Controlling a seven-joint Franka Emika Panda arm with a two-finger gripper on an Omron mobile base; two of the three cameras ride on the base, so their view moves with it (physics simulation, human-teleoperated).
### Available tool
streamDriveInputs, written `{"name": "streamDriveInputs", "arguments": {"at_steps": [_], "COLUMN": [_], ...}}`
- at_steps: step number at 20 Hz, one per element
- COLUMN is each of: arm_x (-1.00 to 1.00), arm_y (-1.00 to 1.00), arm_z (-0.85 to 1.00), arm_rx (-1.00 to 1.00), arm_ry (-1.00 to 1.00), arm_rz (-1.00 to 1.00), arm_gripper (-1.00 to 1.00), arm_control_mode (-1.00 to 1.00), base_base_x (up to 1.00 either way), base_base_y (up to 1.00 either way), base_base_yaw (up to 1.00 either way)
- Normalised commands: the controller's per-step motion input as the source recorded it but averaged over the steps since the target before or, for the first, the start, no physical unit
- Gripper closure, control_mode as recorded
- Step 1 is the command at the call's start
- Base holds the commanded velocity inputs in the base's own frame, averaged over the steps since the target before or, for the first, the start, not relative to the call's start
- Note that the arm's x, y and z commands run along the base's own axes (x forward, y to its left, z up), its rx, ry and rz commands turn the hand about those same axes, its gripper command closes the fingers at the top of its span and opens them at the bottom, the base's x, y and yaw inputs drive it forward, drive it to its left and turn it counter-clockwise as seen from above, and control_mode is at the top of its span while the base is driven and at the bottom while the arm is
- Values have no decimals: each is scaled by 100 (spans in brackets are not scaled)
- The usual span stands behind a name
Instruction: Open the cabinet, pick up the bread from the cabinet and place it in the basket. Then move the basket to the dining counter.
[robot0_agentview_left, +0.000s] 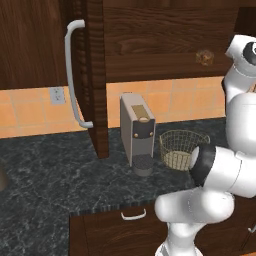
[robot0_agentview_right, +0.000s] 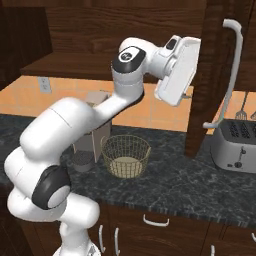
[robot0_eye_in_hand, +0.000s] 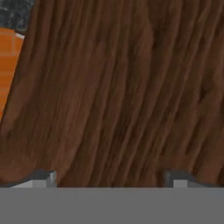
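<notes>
The cabinet (robot0_agentview_left: 150, 40) stands with both doors swung open, and the bread (robot0_agentview_left: 204, 57) sits on its shelf – a small, blurry brown lump, as far as it can be made out. Below, the wire basket (robot0_agentview_right: 126, 155) rests on the black granite counter (robot0_agentview_left: 45, 170) just beside the coffee machine (robot0_agentview_left: 136, 132). The gripper (robot0_eye_in_hand: 109, 177) faces the right door's inner wood, fingers spread apart, nothing held.
</notes>
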Motion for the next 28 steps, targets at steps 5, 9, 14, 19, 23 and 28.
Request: {"name": "streamDriveInputs", "arguments": {"at_steps": [5, 9, 14, 19, 23, 28], "arm_x": [15, 14, 2, 0, -11, -2], "arm_y": [-100, -80, 76, 100, 96, 99], "arm_z": [-1, -5, -24, -42, -58, -83], "arm_rx": [26, 12, 1, -6, 19, 46], "arm_ry": [4, 1, -9, -16, -41, -35], "arm_rz": [7, 3, -2, -2, -17, -10], "arm_gripper": [-100, -100, -100, -100, -100, -100], "arm_control_mode": [-100, -100, -100, -100, -100, -100], "base_base_x": [0, 0, 0, 0, 0, 0], "base_base_y": [0, 0, 0, 0, 0, 0], "base_base_yaw": [0, 0, 0, 0, 0, 0]}}
